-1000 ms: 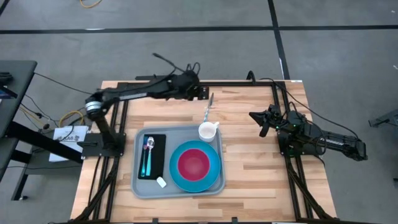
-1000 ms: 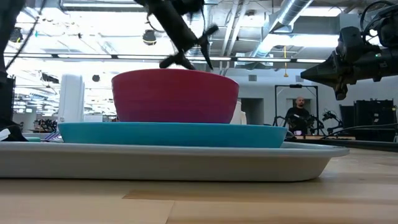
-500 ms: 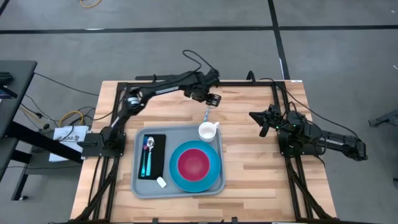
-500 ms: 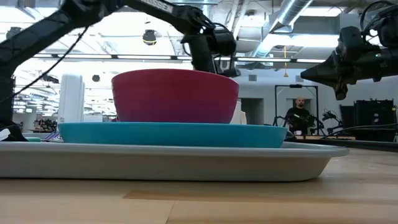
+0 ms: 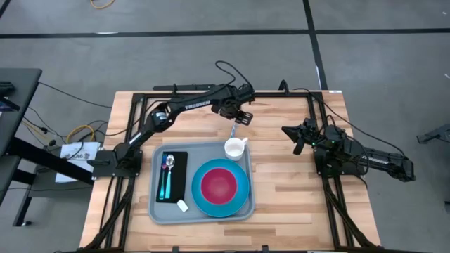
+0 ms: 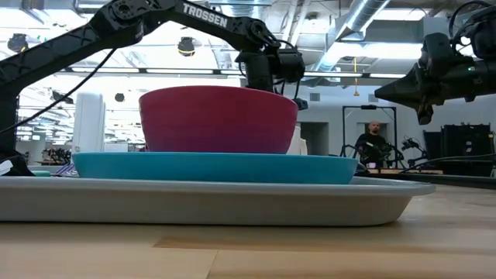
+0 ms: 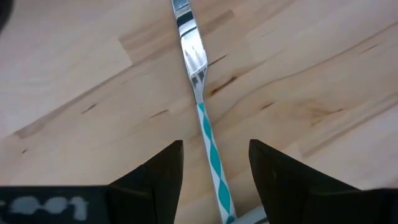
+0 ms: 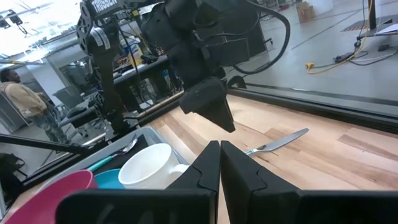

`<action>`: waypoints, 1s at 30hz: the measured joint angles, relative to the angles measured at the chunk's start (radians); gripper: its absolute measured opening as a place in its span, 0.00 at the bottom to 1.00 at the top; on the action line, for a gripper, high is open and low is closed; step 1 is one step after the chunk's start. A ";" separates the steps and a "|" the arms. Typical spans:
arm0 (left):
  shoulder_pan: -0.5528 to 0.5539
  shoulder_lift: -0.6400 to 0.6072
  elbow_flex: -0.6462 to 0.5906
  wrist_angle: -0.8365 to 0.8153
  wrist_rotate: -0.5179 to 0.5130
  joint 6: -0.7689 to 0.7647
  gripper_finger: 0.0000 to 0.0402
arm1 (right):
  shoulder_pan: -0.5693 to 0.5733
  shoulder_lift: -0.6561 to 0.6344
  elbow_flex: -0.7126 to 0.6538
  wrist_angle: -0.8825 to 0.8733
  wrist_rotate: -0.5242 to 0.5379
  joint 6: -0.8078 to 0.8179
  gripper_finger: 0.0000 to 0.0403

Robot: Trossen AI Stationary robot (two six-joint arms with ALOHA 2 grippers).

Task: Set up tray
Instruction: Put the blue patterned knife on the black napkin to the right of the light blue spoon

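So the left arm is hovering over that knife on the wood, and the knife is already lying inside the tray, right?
Not quite. The left gripper does hover, fingers open, over the knife, but the knife is not inside the tray. It lies on the bare wooden table, just beyond the tray's far rim, near the white cup. The high view shows this.

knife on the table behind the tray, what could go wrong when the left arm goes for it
The knife lies flat on the wood with the open left gripper straddling its patterned handle; thin and flat, it could slip out or skid when the fingers close. Its handle end sits close to the white cup and the tray rim, so a low approach or drag might nudge either.
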 joint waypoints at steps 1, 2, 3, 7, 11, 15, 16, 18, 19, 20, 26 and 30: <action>-0.003 0.000 0.000 0.002 -0.002 -0.001 0.42 | 0.000 0.000 0.000 0.000 0.000 0.000 0.01; -0.008 0.000 0.000 0.006 -0.003 -0.001 0.42 | 0.000 0.000 0.000 0.000 0.000 0.000 0.01; -0.012 0.000 0.000 0.012 -0.006 -0.002 0.42 | 0.000 0.000 0.000 0.000 0.000 0.000 0.01; -0.035 0.016 -0.001 0.026 -0.026 -0.023 0.42 | 0.000 0.000 0.000 0.000 0.000 0.000 0.01; -0.048 0.038 0.001 0.047 -0.058 -0.031 0.42 | 0.000 0.000 0.000 0.000 0.000 0.000 0.01; -0.054 0.065 -0.002 0.024 -0.067 -0.064 0.42 | 0.000 0.000 0.000 0.000 0.000 0.000 0.01; -0.054 0.065 -0.010 0.017 -0.075 -0.068 0.42 | 0.000 0.000 0.000 0.000 0.000 0.000 0.01; -0.058 0.075 -0.013 0.020 -0.107 -0.074 0.42 | 0.000 -0.001 0.000 0.001 0.000 0.000 0.01; -0.058 0.079 -0.014 0.013 -0.115 -0.073 0.42 | 0.000 -0.001 0.000 0.002 0.001 0.000 0.01; -0.058 0.080 -0.015 0.004 -0.118 -0.073 0.42 | 0.000 -0.001 0.000 0.001 0.001 0.000 0.01; -0.057 0.079 -0.014 0.028 -0.105 -0.073 0.42 | 0.000 0.000 0.000 0.000 0.001 0.000 0.01; -0.061 0.086 -0.013 0.033 -0.068 -0.073 0.42 | 0.000 0.000 0.000 0.000 0.001 0.000 0.01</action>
